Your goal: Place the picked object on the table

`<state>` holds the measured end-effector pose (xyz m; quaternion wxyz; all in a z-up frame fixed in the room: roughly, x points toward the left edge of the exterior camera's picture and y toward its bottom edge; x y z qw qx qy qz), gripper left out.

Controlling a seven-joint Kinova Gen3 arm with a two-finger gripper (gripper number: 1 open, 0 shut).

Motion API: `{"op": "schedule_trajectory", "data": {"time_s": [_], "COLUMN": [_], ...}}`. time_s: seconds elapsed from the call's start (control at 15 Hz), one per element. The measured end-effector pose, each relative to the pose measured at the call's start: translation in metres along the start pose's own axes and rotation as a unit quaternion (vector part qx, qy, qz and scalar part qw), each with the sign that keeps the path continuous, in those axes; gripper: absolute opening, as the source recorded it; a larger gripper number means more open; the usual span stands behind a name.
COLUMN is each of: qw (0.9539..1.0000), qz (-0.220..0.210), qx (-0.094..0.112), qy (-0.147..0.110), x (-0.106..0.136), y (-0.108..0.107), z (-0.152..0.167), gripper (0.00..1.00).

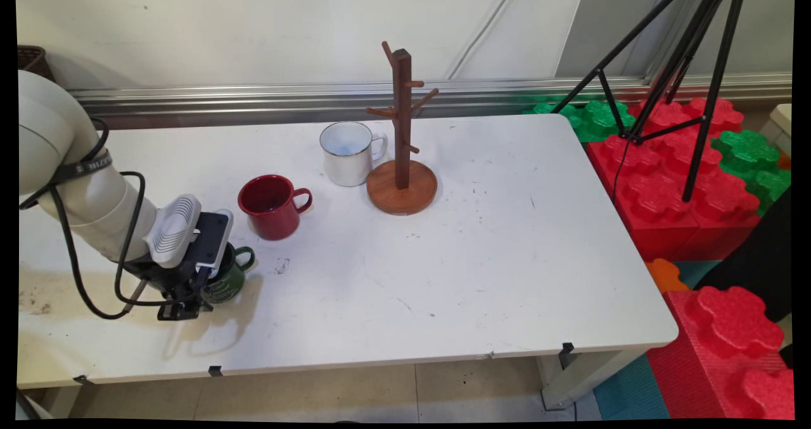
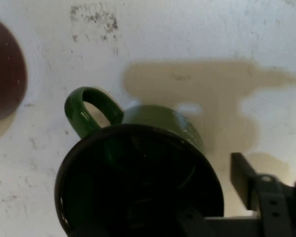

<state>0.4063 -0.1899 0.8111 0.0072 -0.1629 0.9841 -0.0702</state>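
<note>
The room was bright, with soft, even light. On the white surface [image 1: 456, 277] a pale shadow lay below and to the right of the arm, so the light came from above. The green mug [image 2: 138, 182] in the hand view was a bit blurry up close. Its inside looked very dark, and a brownish shadow spread beyond it.

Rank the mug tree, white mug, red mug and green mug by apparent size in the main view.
1. Mug tree
2. White mug and red mug: alike, no ranking
3. Green mug: smallest showing, but partly hidden by the arm
</note>
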Motion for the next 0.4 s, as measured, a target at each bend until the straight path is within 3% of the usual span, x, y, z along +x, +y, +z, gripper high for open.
{"op": "schedule_trajectory", "data": {"time_s": [0.4], "qw": [1.0], "qz": [0.005], "qx": [0.003], "qy": [0.005], "x": [-0.0044], "y": [0.0], "z": [0.0033], "gripper": [1.0]}}
